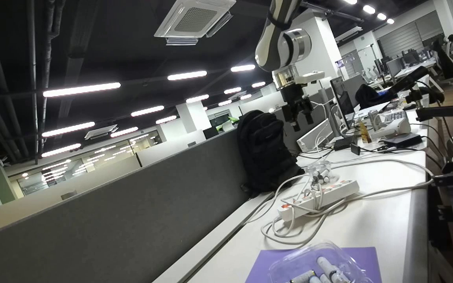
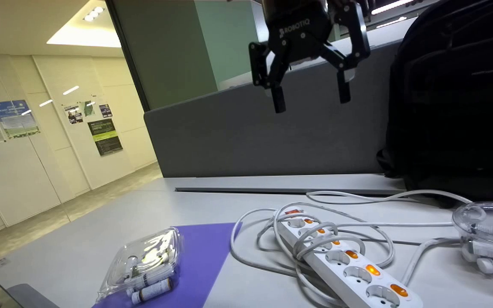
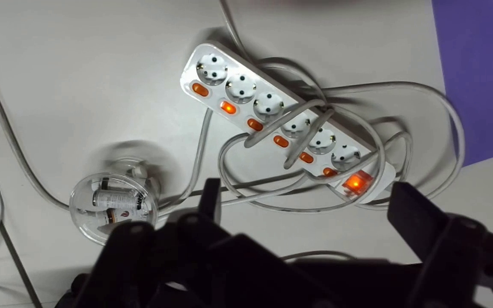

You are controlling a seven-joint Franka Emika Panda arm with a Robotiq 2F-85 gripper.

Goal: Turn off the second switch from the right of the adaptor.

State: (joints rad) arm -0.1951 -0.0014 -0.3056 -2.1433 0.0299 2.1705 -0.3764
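The Robotiq gripper [image 2: 312, 104] hangs, jaws spread, well apart from the white six-socket power strip [image 2: 336, 270] on the desk [image 2: 79, 252]. In an exterior view, the rocker switch [image 2: 372, 270] second from the right glows: turning it off apparently remains.

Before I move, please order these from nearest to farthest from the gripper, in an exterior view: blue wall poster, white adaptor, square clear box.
1. White adaptor: on the desk, below the gripper.
2. Square clear box: on the purple sheet, picture's lower left.
3. Blue wall poster: in the background, far left.
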